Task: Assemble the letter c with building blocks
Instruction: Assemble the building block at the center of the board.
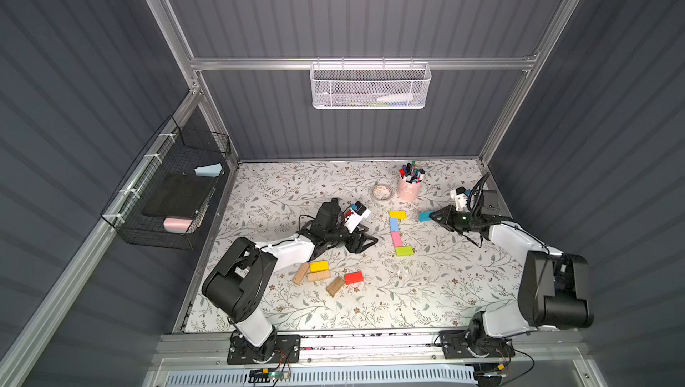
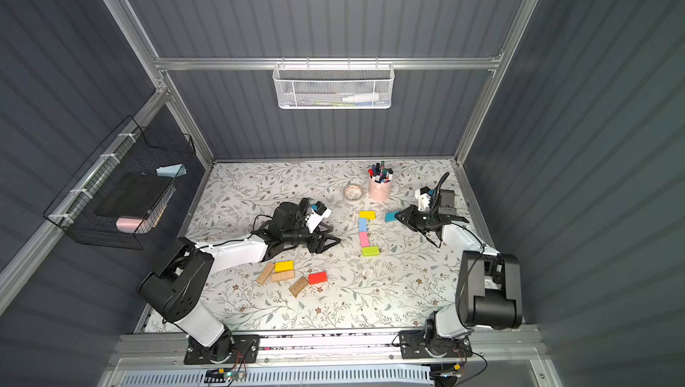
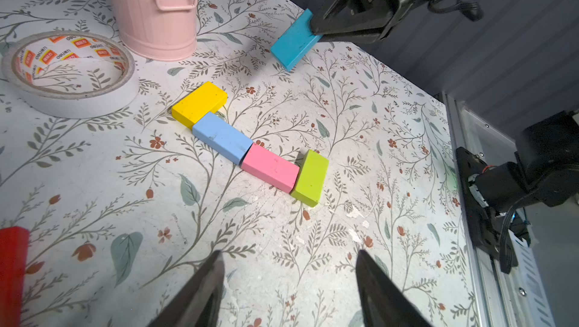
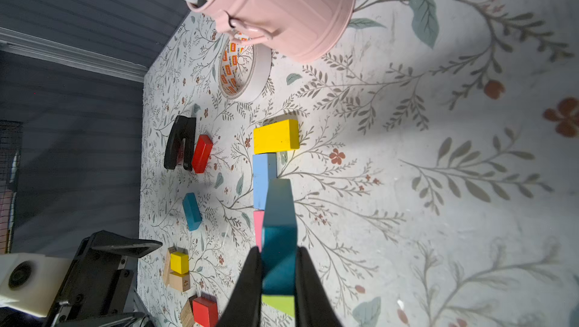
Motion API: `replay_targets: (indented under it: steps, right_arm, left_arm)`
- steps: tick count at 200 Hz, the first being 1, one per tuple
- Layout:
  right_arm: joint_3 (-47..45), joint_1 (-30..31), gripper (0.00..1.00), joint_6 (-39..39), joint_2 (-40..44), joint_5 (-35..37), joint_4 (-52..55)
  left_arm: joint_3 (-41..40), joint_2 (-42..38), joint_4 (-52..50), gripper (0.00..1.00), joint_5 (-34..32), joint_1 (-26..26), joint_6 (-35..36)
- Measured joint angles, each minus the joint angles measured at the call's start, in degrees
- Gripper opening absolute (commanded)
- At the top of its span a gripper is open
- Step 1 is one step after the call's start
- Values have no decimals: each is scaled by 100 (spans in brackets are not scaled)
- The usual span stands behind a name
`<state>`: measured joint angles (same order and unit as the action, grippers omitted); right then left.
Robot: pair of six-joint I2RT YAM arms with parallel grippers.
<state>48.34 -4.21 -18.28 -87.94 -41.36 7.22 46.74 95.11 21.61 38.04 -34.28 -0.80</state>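
Tabletop (image 1: 370, 311): in both top views, bare floral surface runs to the front edge, well away from the pink marker bucket (image 1: 409, 188).
Block row (image 1: 396, 238): yellow, blue, pink, lime touching, near the bucket.
Left gripper (image 3: 289, 255): left wrist view, jaws spread, empty.
Right gripper (image 4: 279, 250): right wrist view, pinching teal block (image 4: 279, 212) near the bucket.

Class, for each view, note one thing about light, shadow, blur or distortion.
In both top views the side walls lean outward and the table is brightest near its front edge. In the left wrist view the held teal block casts a soft shadow. In the right wrist view that block, close to the lens, looks soft.
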Motion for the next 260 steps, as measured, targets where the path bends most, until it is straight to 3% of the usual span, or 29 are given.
replay_targets:
  steps: [66, 164, 260]
  right_arm:
    - [330, -52, 6, 249, -1182, -866, -553]
    - [1102, -85, 7, 503, -2177, -1029, -737]
    - [1469, -138, 15, 590, -2750, -1270, -535]
  left_arm:
    - [0, 168, 160, 65, 79, 0, -177]
    - [2, 282, 184, 65, 11, 0, -286]
    - [13, 299, 179, 65, -2, 0, -286]
